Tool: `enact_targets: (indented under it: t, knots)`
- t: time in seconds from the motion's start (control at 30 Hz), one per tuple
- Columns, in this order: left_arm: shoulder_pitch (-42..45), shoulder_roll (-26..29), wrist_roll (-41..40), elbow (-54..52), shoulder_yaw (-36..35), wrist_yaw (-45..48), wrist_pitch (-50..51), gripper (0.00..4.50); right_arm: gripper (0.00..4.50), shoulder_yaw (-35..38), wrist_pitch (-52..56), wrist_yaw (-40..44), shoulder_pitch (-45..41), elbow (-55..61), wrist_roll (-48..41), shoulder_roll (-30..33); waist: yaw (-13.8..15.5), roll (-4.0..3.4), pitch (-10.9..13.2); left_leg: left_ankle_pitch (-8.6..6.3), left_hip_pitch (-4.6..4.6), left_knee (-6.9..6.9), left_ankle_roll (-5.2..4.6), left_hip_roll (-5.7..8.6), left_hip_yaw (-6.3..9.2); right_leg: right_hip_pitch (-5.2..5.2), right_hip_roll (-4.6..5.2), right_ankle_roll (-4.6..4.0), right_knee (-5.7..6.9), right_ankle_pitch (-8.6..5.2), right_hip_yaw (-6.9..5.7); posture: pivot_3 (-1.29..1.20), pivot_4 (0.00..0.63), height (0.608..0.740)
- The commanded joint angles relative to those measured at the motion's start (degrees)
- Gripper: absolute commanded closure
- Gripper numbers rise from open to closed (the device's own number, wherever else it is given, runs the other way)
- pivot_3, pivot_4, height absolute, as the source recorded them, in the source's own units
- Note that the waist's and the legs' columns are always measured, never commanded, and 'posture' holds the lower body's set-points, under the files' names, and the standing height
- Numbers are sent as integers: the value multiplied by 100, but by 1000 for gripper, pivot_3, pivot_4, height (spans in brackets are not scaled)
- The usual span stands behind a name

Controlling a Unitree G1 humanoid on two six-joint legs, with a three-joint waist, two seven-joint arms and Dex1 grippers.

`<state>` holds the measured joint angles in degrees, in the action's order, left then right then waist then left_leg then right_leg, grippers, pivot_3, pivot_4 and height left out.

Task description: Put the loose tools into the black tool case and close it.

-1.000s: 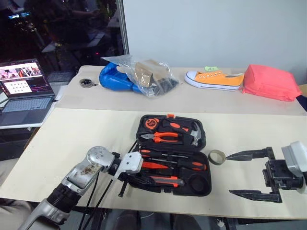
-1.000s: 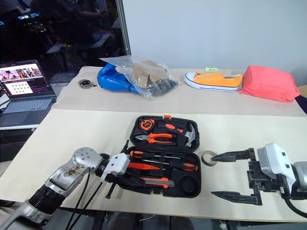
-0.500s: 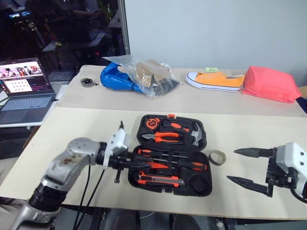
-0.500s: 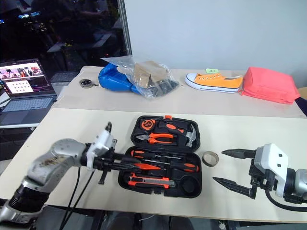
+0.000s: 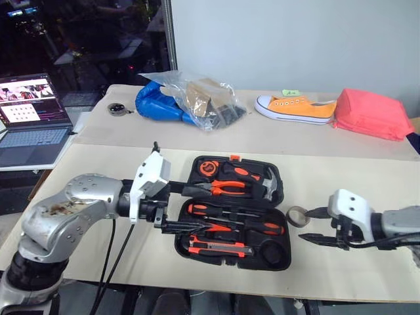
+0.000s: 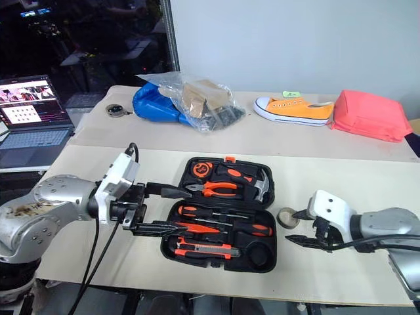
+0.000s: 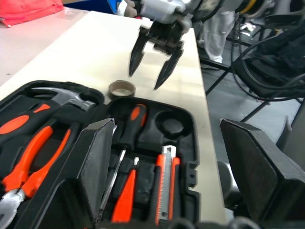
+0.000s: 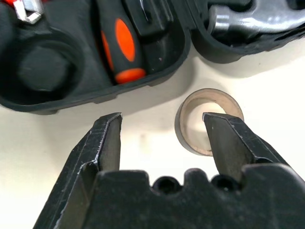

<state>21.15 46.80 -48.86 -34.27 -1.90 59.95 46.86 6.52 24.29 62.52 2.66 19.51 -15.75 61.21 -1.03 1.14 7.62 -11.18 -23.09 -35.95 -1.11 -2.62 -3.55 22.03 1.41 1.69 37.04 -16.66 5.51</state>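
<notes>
With both end effectors part open and empty, I'd swing the left end effector (image 6: 152,209) behind the open tool case (image 6: 262,257) lid and fold it gently, right end effector (image 6: 296,228) staying clear.

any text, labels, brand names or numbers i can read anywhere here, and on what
Nothing can be read.
Laptop: its screen shows a page with pictures, writing too small to read.
Small green tag by the orange shoe: dark marks, too blurred to read.
Black tool case and the tools in it: no lettering visible.
Clear plastic bag: no label legible.

Open tool case (image 5: 279,249) with tools
</notes>
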Motion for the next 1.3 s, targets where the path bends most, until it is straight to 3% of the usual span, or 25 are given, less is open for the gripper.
enact_targets:
  t: [0.03, 0.13, 0.37, 0.47, 0.63, 0.7, 0.83, 1.1, 1.3]
  knots:
    - [-83, 58, -145, -229, -132, -154, 18, 693, 1403, -485, -159, -143, -390, -481, 522, -20, 9, 0, 0, 0, -3, 0, 0, 0, 1, 3, 0, -3, 0, 2, -2, 0, 150, 740]
    - [-127, 59, -157, -263, -114, -211, -36, 693, 2026, -855, -273, -150, -835, -862, 764, -134, 8, 1, 1, 0, -11, 0, 0, 2, 0, 13, 0, -17, 0, 9, -2, 0, 150, 740]
    - [-339, 42, -29, -263, -110, -265, -233, 693, 4470, -948, -475, 53, -1111, -1019, 789, -147, 20, -4, 3, 0, -11, 0, 0, 3, -1, 15, -2, -28, 3, 16, -3, 0, 150, 740]
    - [-502, 63, 36, -244, -146, -235, -352, 693, 4470, -449, -265, 287, -858, -622, 378, 60, 21, -8, 5, 0, -13, 0, 0, 2, 0, 16, -2, -29, 3, 16, -4, 0, 150, 740]
    - [-816, 210, 147, -184, -133, -28, -530, 693, 4470, 549, 692, 932, -122, 1134, -828, 551, 33, -18, 9, 0, -15, 2, 0, 2, 2, 16, 1, -28, 4, 16, -7, 0, 150, 740]
    - [-974, 300, 219, -203, -137, 142, -638, 693, 4470, 437, 1087, 691, -84, 1796, -1111, 508, -8, -8, 12, 0, -10, 2, 0, -7, 4, 13, -6, -29, 4, 16, -8, 0, 150, 740]
    - [-1348, 446, 420, -247, -115, 416, -942, 693, 4470, -203, 1172, 165, 146, 2497, -719, 413, 1, -4, 15, 1, -4, 2, 2, -19, 6, 13, -15, -27, 5, 13, -10, 0, 150, 740]
    - [-1925, 752, 323, -403, -498, 805, -1202, 693, 4470, -892, 1230, -142, 53, 2709, -329, 464, 15, -2, 16, 4, -7, -2, 7, -12, -7, 17, 3, -23, 2, 11, -7, 0, 150, 740]
    - [-1863, 798, 291, -514, -422, 824, -1205, 693, 4470, -1475, 1459, -185, -408, 2744, -294, 360, 16, -1, 17, 4, -8, 3, 6, -17, -4, 21, -5, -30, 2, 9, -9, 0, 150, 740]
